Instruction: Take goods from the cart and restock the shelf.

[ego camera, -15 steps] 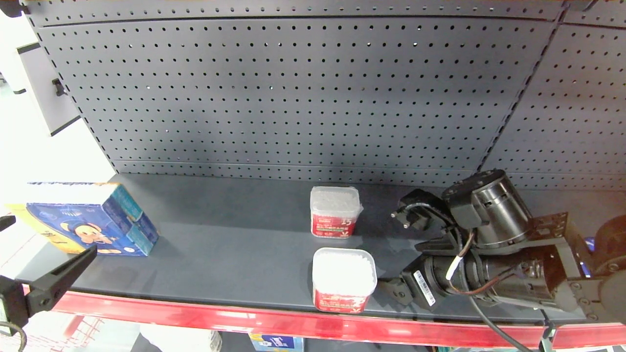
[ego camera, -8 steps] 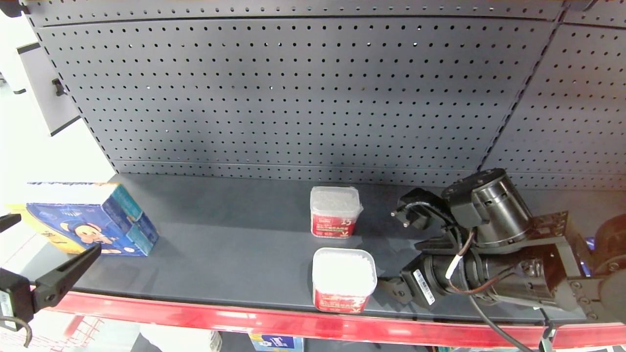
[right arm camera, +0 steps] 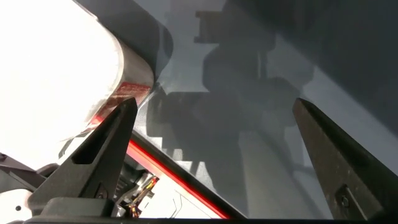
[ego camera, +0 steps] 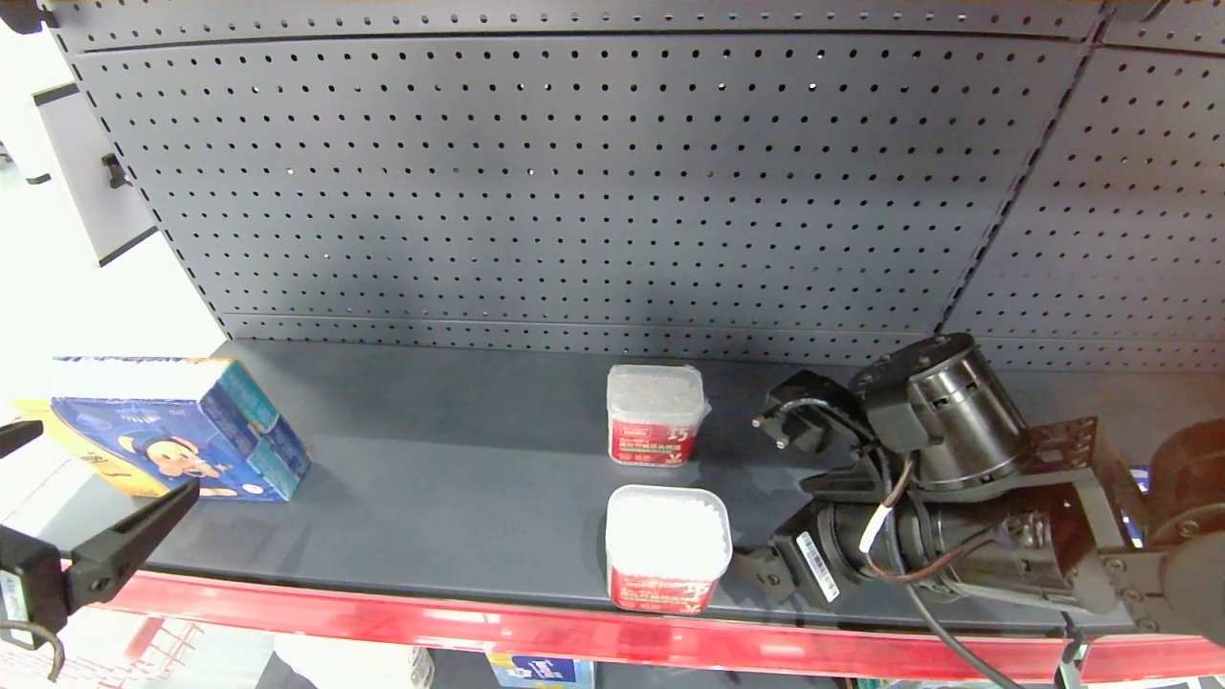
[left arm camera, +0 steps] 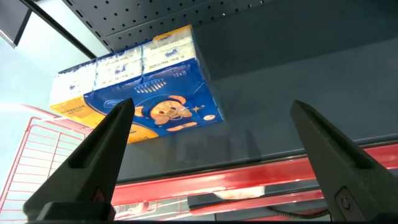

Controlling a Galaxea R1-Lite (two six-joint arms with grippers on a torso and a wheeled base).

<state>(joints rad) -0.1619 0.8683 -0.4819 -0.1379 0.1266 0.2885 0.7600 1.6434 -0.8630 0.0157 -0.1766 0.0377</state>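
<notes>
Two clear tubs of cotton swabs with red labels stand on the dark shelf (ego camera: 431,459): the rear tub (ego camera: 657,413) and the front tub (ego camera: 667,547) near the red shelf lip. My right gripper (ego camera: 758,566) lies low on the shelf, just right of the front tub. It is open in the right wrist view (right arm camera: 214,102), with the white tub (right arm camera: 56,81) outside one finger and bare shelf between the fingers. My left gripper (left arm camera: 211,106) is open and empty, hovering off the shelf's front left corner before a blue tissue pack (left arm camera: 140,87).
The blue tissue pack (ego camera: 167,426) sits at the shelf's left end. A grey pegboard back wall (ego camera: 574,191) rises behind. A red wire cart basket (left arm camera: 37,155) lies below left. More goods (ego camera: 541,670) show under the red lip (ego camera: 383,617).
The right arm has shifted slightly left, and the front tub has slid a little left with it. The left gripper has stayed at about the same height.
</notes>
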